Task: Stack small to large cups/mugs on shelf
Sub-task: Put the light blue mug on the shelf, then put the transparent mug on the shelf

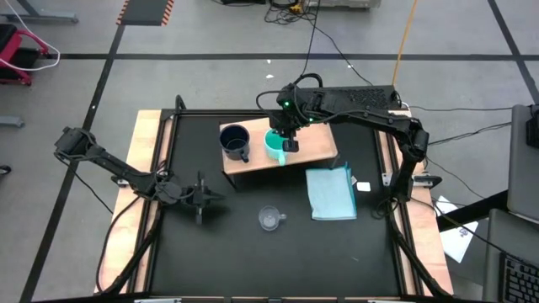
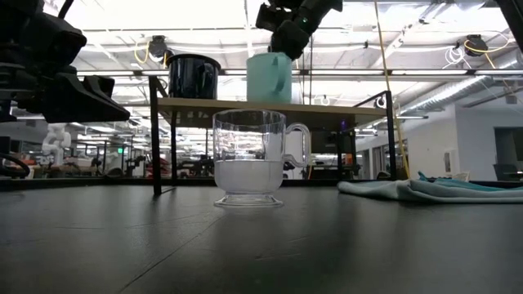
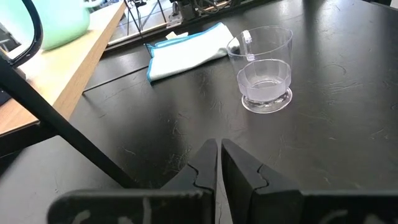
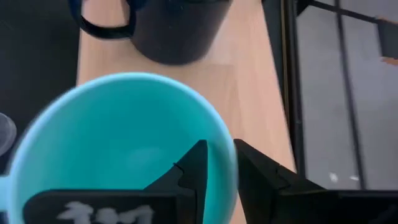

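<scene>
The right gripper [image 4: 216,163] pinches the turquoise mug's [image 1: 275,144] rim on the shelf [image 1: 316,145], beside the navy mug [image 1: 235,140]. The left gripper [image 3: 219,160], fingers closed and empty, waits near the glass cup [image 1: 269,219] on the table [image 1: 227,252].

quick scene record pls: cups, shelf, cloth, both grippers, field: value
navy mug: upright on the shelf, left part
turquoise mug: upright on the shelf, beside the navy mug
glass cup: upright on the black table, in front of the shelf, apart from everything
shelf: wooden board raised on a dark frame, far side of table
cloth: light blue, folded, on the table right of the glass cup
right gripper: fingers astride the turquoise mug's rim, one inside, one outside
left gripper: fingers together, low over the table, left of the glass cup
stacking: none yet
</scene>
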